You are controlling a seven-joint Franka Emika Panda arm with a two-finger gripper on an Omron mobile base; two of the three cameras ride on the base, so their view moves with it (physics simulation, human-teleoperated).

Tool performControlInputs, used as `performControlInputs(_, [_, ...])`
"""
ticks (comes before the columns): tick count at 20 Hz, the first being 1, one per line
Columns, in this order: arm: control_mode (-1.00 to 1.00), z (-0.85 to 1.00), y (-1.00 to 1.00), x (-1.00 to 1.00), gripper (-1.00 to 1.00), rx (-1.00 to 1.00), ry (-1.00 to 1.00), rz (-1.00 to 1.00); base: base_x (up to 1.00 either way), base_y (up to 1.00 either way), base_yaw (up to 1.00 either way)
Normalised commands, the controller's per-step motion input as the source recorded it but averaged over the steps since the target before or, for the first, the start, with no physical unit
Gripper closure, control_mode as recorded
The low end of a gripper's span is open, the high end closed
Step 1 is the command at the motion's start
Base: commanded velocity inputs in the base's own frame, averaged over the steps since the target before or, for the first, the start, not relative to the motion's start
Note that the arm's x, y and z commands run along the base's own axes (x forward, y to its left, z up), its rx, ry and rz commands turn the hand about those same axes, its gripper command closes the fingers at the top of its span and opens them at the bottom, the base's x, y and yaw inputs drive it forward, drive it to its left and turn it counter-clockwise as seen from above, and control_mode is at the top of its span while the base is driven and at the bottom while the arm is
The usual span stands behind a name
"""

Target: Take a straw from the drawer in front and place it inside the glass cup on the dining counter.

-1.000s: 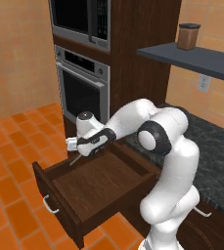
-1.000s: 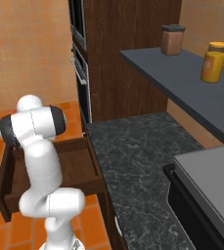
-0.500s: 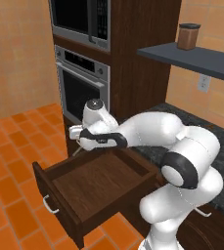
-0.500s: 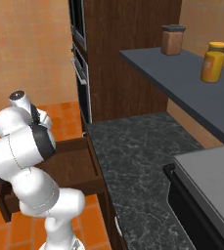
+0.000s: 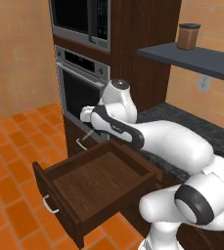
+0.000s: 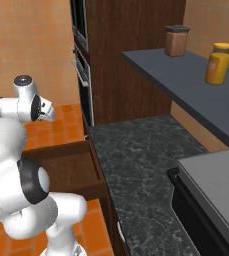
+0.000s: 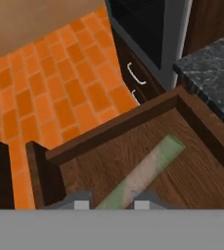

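Dark-brown wood marks the drawer [image 5: 96, 188], pulled open. The straw [image 7: 140, 174] is pinched in the tool [image 7: 112, 204], above the drawer. Next, it likely must be carried away to the glass cup.

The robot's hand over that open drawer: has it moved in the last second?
Yes. In the left base view the gripper has lifted from just inside the drawer and swung back toward the oven door, carrying the straw.

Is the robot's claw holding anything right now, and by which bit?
Yes: the gripper holds the straw by one end, above the open drawer.
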Motion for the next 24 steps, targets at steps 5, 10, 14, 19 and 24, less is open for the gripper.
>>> performControlInputs(5, [-1.0,0.37,-0.06,-0.37,1.0,0.01,0.03,0.0,0.0,0.0,0.0])
performControlInputs(10, [1.0,0.0,0.0,0.0,1.0,0.0,0.0,0.0,-0.99,0.1,0.0])
performControlInputs(14, [1.0,0.0,0.0,0.0,1.0,0.0,0.0,0.0,-0.98,0.88,0.14])
performControlInputs(19, [1.0,0.0,0.0,0.0,1.0,0.0,0.0,0.0,-0.24,1.0,0.38])
performControlInputs(24, [1.0,0.0,0.0,0.0,1.0,0.0,0.0,0.0,0.25,1.0,0.36])
